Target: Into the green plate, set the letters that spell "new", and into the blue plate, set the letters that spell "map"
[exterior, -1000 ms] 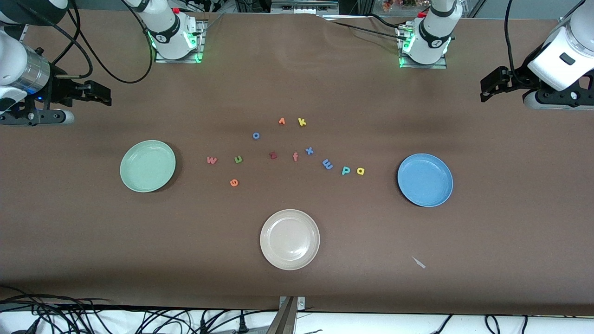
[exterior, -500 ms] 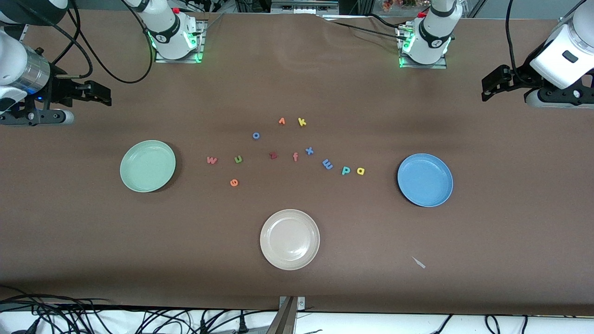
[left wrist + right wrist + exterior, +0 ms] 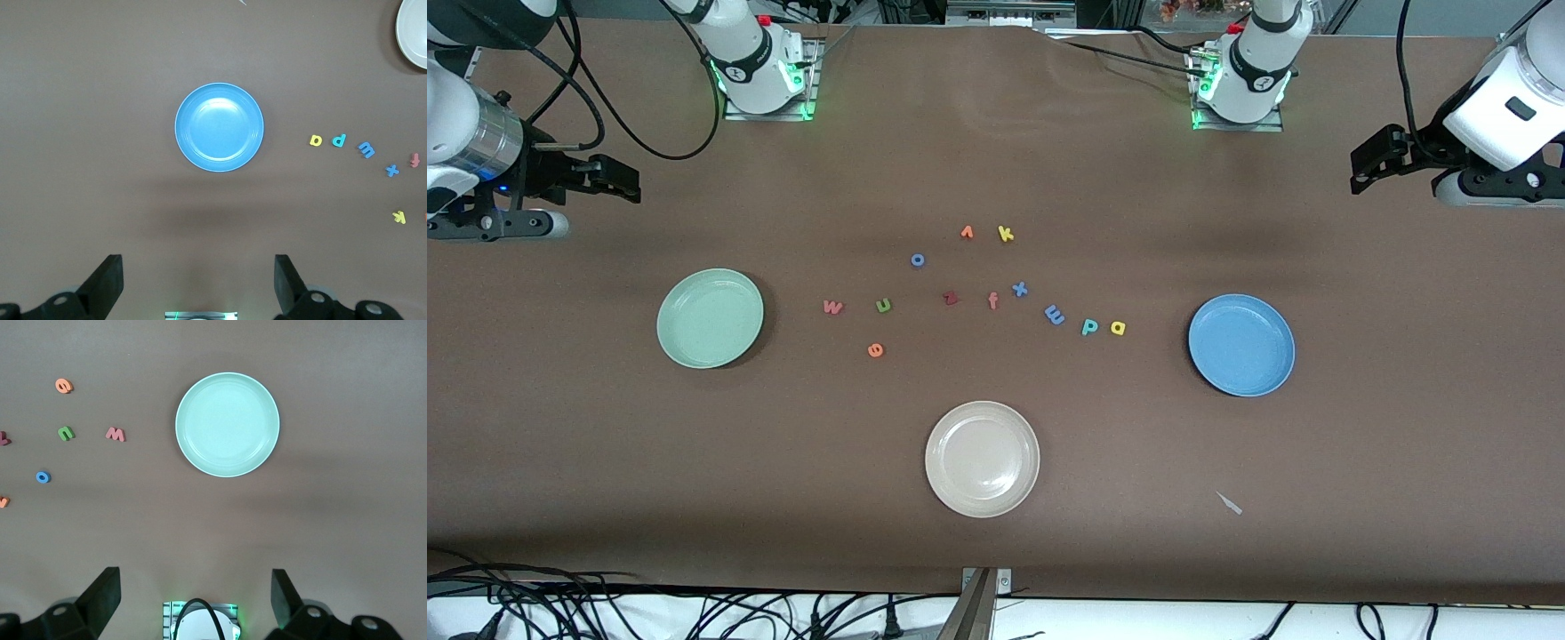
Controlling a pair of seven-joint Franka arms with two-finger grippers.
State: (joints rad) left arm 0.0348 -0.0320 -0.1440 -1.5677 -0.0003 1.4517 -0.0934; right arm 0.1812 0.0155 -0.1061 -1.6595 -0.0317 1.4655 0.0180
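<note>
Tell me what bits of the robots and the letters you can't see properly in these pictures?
- Left wrist view: orange letter, cut off by the picture's edge.
- Left wrist view: cream plate, partly cut off at the corner.
- Right wrist view: dark red letter, cut off by the edge.
- Front view: pale scrap near the cream plate, too small to identify.

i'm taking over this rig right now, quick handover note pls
Left tool: open, empty, waiting above the blue plate. Right tool: open, empty, waiting above the green plate.
Both plates are empty.
Letters w, n, e lie on the table beside the green plate; m, p, a beside the blue plate.
Done: nothing. Left: all six letters.
</note>
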